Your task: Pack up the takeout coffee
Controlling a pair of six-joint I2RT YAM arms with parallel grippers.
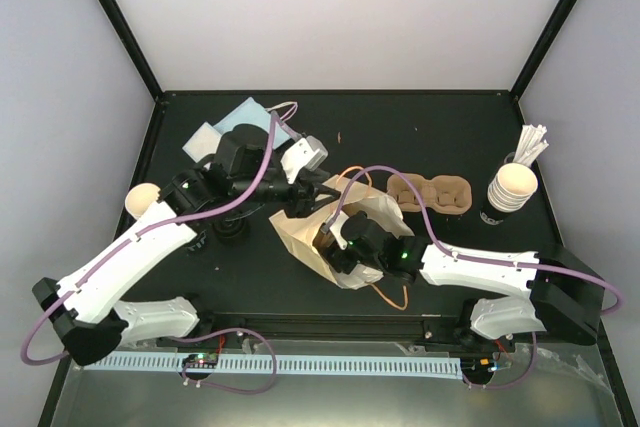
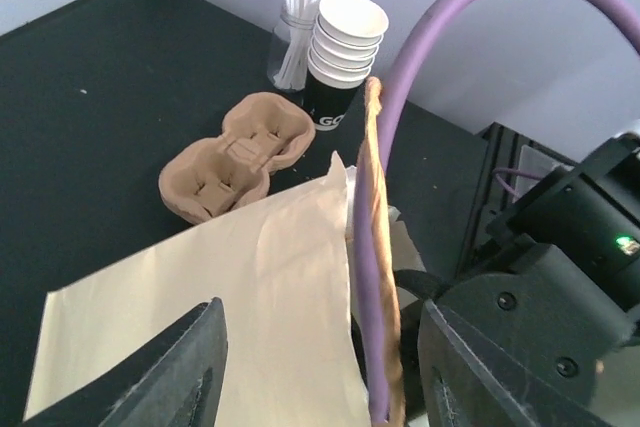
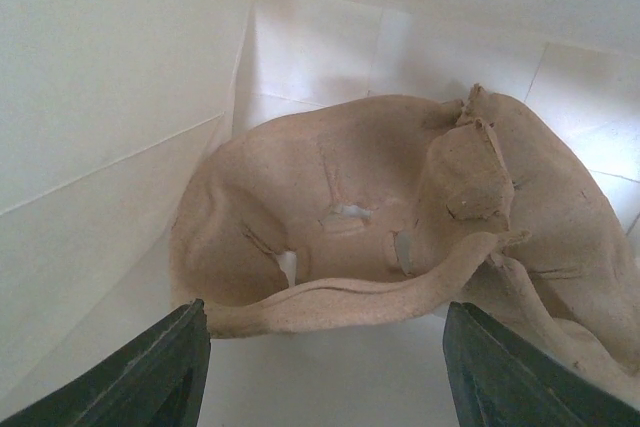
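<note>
The takeout coffee (image 1: pixel 142 199), a small cream cup with a pale top, stands at the table's left edge beside my left forearm, far from both grippers. A tan paper bag (image 1: pixel 300 232) lies open at the centre. My left gripper (image 1: pixel 305 192) is open; in the left wrist view (image 2: pixel 320 387) its jaws straddle the bag's upper edge and brown handle (image 2: pixel 375 247) without closing on them. My right gripper (image 1: pixel 340 239) reaches into the bag's mouth. In the right wrist view it is open (image 3: pixel 325 377) just in front of a brown pulp carrier (image 3: pixel 380 217) lying inside the bag.
A second pulp two-cup carrier (image 1: pixel 430 193) sits right of the bag. A nested cup stack (image 1: pixel 510 187) with white sticks stands at the far right. Blue and white napkins (image 1: pixel 235 122) lie at the back left. A black round object (image 1: pixel 232 234) sits under my left arm.
</note>
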